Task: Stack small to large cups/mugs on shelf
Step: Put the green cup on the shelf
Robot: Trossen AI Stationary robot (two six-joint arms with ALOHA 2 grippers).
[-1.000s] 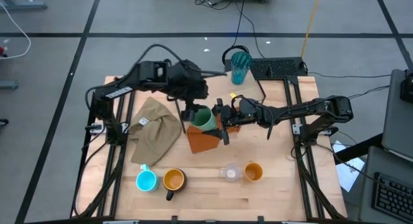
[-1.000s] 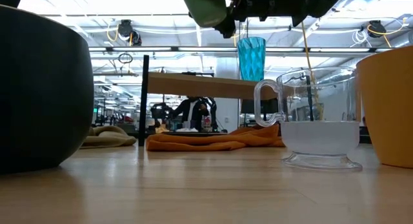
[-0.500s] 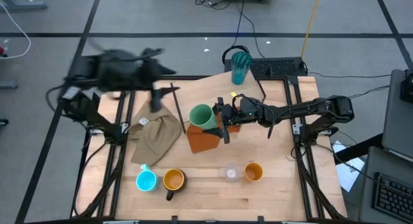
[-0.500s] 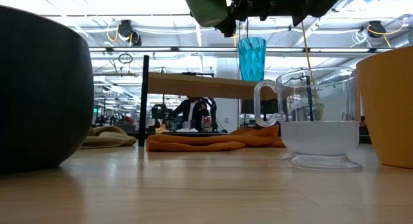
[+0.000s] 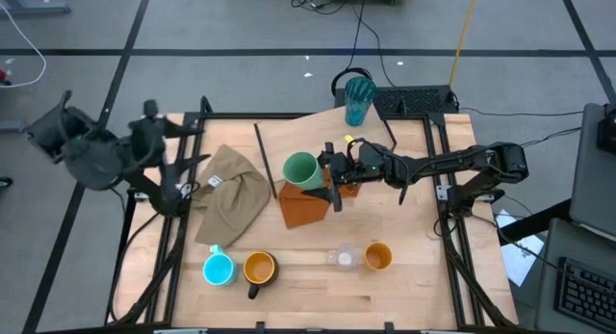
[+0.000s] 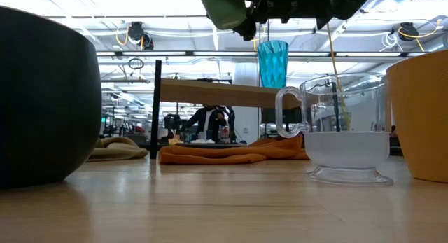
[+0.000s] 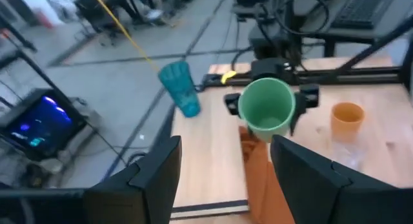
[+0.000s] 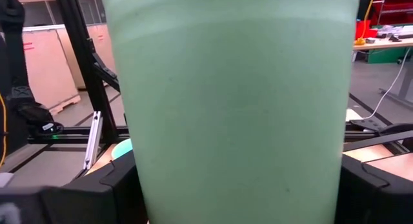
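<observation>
The right gripper (image 5: 325, 173) is clamped around the green cup (image 5: 300, 170), holding it in the air mouth-up over the shelf (image 5: 289, 132) near the table's centre, presumably so it can be set down in size order. At about one o'clock the teal tumbler (image 5: 358, 98) stands on the shelf's far corner. The left gripper (image 7: 222, 179), fingers apart and empty, hangs off the table's edge at nine o'clock, out of the way. The blue mug (image 5: 218, 269), black mug (image 5: 259, 269), clear glass (image 5: 344, 258) and orange cup (image 5: 378, 256) wait along six o'clock.

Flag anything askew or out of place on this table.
Two cloths lie crumpled on the table: a tan one and an orange one. The right gripper holds the green cup mouth-up in the air. The teal tumbler stands upright. Nothing looks spilled or broken.
</observation>
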